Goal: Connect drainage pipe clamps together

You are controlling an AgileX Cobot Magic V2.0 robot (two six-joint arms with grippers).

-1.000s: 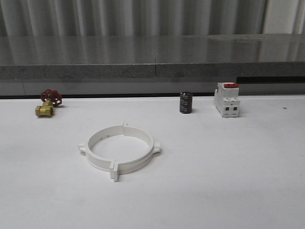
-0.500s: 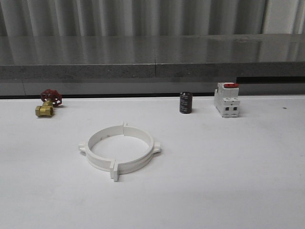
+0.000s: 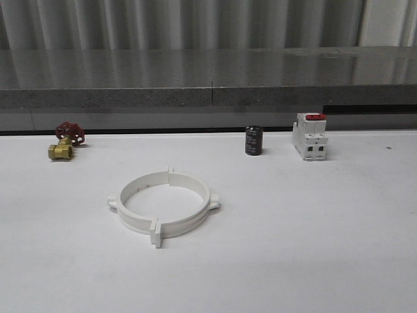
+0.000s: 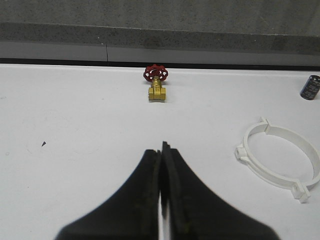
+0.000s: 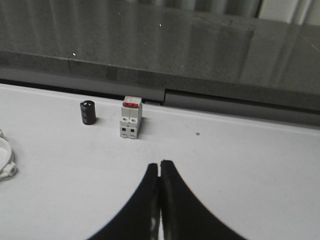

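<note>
The two white drainage pipe clamps (image 3: 164, 202) lie flat on the white table as one closed ring, their end flanges meeting at the near and far sides. The same ring (image 4: 280, 160) appears in the left wrist view, and one ear tab of it (image 5: 6, 167) in the right wrist view. My left gripper (image 4: 161, 148) is shut with nothing between its black fingers, over bare table well apart from the ring. My right gripper (image 5: 159, 163) is also shut and empty, short of the white block with the red switch.
A brass valve with a red handwheel (image 3: 65, 140) sits at the back left. A small black cylinder (image 3: 254, 140) and a white block with a red switch (image 3: 310, 135) stand at the back right. A grey ledge (image 3: 208, 98) runs behind the table.
</note>
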